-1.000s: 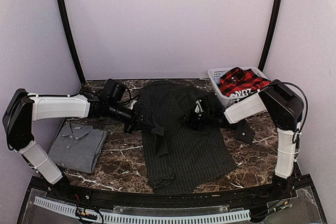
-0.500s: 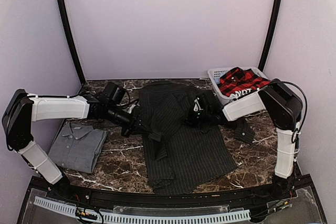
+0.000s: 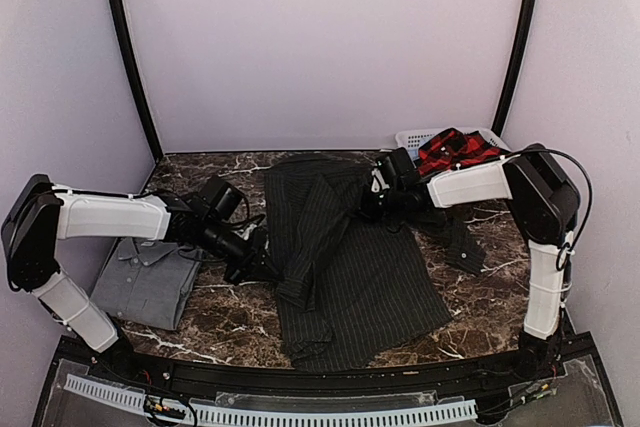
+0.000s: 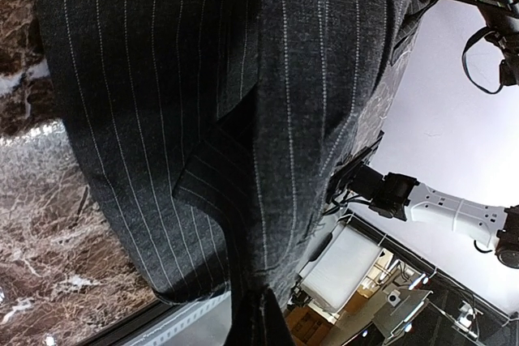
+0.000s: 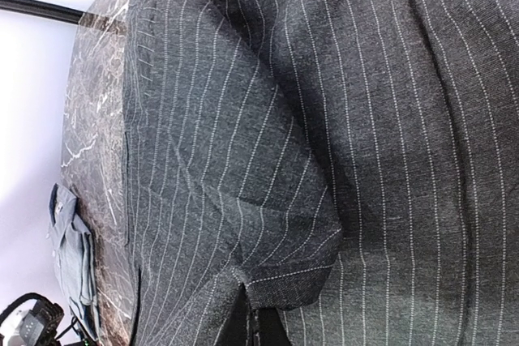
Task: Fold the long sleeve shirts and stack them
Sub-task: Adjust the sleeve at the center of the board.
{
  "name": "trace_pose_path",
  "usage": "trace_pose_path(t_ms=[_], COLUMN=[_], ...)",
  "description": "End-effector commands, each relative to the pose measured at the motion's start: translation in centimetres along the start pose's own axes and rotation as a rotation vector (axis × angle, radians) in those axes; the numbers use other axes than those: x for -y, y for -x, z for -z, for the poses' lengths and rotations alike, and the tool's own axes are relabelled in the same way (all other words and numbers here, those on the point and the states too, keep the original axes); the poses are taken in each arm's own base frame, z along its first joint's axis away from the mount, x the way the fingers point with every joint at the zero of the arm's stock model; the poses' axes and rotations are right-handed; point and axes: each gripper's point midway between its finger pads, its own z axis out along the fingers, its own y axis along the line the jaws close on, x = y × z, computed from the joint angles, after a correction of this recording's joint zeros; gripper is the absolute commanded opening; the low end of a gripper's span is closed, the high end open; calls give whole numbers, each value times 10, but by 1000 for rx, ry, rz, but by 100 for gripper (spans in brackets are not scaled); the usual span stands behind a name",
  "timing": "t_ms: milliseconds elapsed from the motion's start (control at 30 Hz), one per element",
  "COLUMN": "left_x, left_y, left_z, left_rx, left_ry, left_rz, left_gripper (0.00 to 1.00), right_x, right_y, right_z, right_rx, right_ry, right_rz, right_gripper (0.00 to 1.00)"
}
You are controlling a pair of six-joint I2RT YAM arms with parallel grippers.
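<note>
The black pinstriped shirt [image 3: 350,272] lies spread over the middle of the table, its left side folded inward in a long band. My left gripper [image 3: 262,267] is shut on the shirt's left edge, and the striped cloth [image 4: 203,103] fills the left wrist view. My right gripper [image 3: 373,209] is shut on a pinched fold of the same shirt [image 5: 324,160] near its upper right. The grey shirt [image 3: 148,277] lies folded at the left front. The red-and-black plaid shirt [image 3: 455,153] sits in the basket.
The white slatted basket [image 3: 410,138] stands at the back right corner. A dark sleeve end [image 3: 464,249] trails on the marble right of the shirt. The folded grey shirt [image 5: 71,269] also shows at the left edge of the right wrist view.
My right gripper closed on the pinstriped cloth and drew back toward the far right. My left gripper pulled its edge of the shirt toward the near side.
</note>
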Motion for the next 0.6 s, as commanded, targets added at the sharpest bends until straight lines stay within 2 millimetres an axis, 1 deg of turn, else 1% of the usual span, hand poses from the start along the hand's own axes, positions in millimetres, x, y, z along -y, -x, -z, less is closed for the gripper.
trace_pose_path(t_ms=[0, 100, 167, 267, 333, 433, 467, 567], left_x=[2, 11, 12, 0, -5, -11, -13, -16], left_y=[-18, -22, -22, -20, -18, -12, -10, -1], left_z=[8, 9, 8, 0, -4, -9, -12, -11], left_rx=[-29, -38, -39, -55, -57, -49, -51, -25], left_ry=[-8, -36, -35, -10, -4, 10, 14, 25], left_rz=[15, 16, 10, 22, 22, 16, 20, 12], left_gripper=[0, 0, 0, 0, 0, 0, 0, 0], right_x=[4, 4, 5, 4, 1, -3, -7, -15], right_y=[13, 12, 8, 1, -5, -14, -17, -34], right_z=[4, 0, -2, 0, 6, 21, 27, 42], right_rx=[-5, -35, -53, -74, -83, -78, -76, -75], right_ry=[-20, -30, -29, -22, -24, -45, -48, -83], right_rz=[27, 46, 50, 62, 81, 135, 150, 221], right_gripper=[0, 0, 1, 10, 20, 34, 36, 45])
